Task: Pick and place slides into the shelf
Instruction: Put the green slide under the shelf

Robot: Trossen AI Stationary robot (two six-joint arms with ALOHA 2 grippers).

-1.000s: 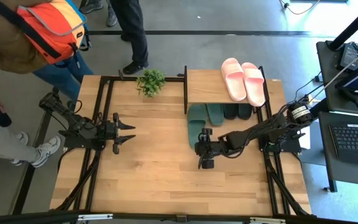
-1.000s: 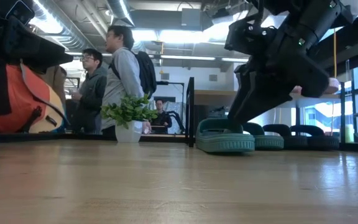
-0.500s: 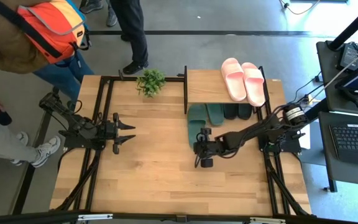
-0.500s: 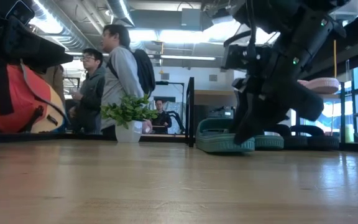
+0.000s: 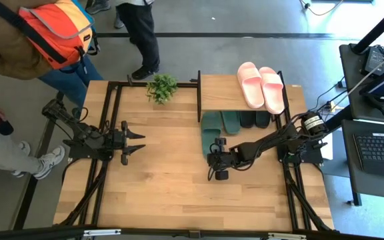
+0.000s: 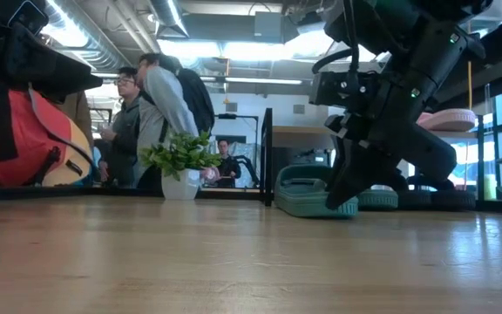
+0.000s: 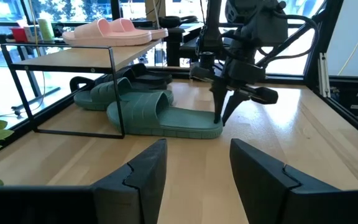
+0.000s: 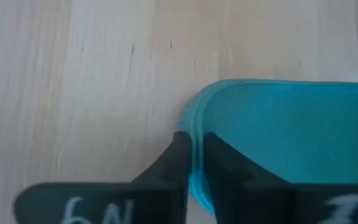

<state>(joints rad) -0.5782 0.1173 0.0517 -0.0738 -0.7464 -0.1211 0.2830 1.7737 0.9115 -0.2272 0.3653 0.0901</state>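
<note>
Both arms (image 5: 85, 137) matte black, jointed, cabled; right arm (image 5: 272, 141) has silver-banded joint; white lettering on right finger bases.

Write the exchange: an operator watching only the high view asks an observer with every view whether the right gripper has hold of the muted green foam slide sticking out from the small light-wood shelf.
Operator: Is the right gripper shut on the slide?
Observer: Yes. The right wrist view shows the right gripper pinching the raised rim of the muted green foam slide.
Operator: Is the slide off the table?
Observer: No. In the left wrist view its sole lies flat on the wooden table.
</note>
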